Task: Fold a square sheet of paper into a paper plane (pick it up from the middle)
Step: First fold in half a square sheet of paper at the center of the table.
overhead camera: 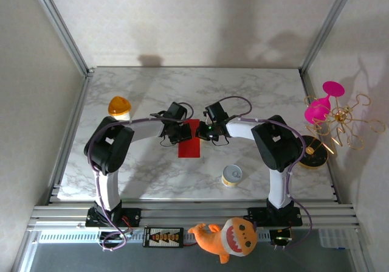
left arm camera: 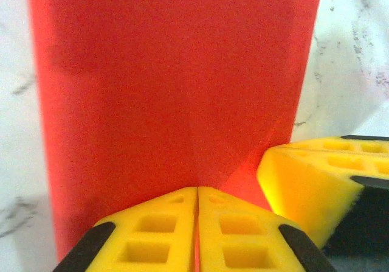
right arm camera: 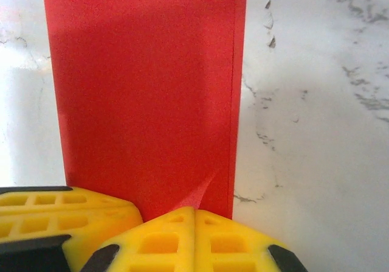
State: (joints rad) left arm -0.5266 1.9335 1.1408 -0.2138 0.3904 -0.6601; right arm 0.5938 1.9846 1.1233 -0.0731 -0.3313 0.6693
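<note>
The red paper [overhead camera: 189, 144] lies flat in the middle of the worktop [overhead camera: 152, 83]. It is a tall thin shape, with its long sides running from the near edge toward the far edge. Both arms bend in and meet over its middle.

The left claw [overhead camera: 180, 131] sits on the left side of the paper. In the left wrist view, the left claw [left arm camera: 197, 191] is closed tight. A thin red line runs between its yellow fingers [left arm camera: 152, 235], so it pinches the paper [left arm camera: 176, 89]. Soft fold lines in the paper run up to the tips. The yellow pad of the right claw [left arm camera: 322, 181] is just beside it.

The right claw [overhead camera: 205, 131] sits on the right side of the paper. In the right wrist view, the right claw [right arm camera: 194, 210] is closed tight too. A little ridge of paper [right arm camera: 146, 101] rises into its tips, close to the paper's right edge.

A small tin [overhead camera: 231, 175] stands near the near edge, to the right of the paper and apart from it. An orange dome [overhead camera: 120, 106] stands near the left edge. A pink glass [overhead camera: 322, 104] stands by the right edge. A toy shark [overhead camera: 231, 235] lies on the rail in front of the worktop.
</note>
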